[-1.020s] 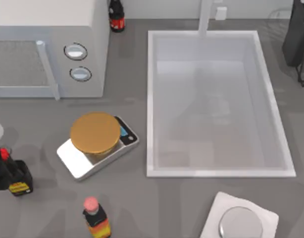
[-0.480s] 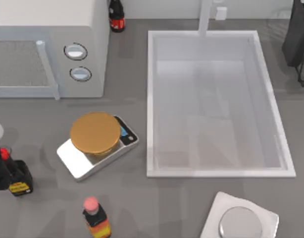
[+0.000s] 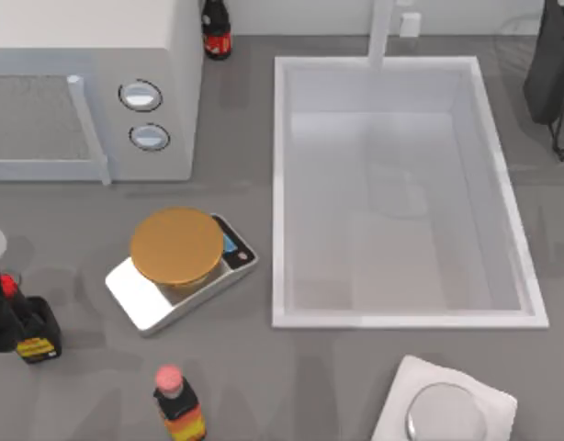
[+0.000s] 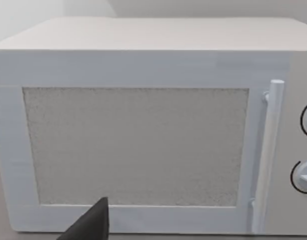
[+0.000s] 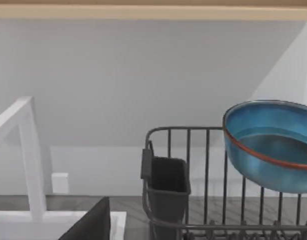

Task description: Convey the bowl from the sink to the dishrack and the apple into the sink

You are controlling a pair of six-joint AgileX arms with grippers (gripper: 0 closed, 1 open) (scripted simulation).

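One large white sink [image 3: 502, 197] takes the right half of the table, its long axis running from near to far; I see nothing in its basin. The white microwave [image 3: 98, 55] stands at far left with its door shut. In my right wrist view the blue bowl [image 5: 267, 147] is tilted, its opening facing up and sideways, above the dark wire dishrack [image 5: 203, 200] with its cutlery cup. I cannot tell how my jaws stand. Bottle labels are unreadable.
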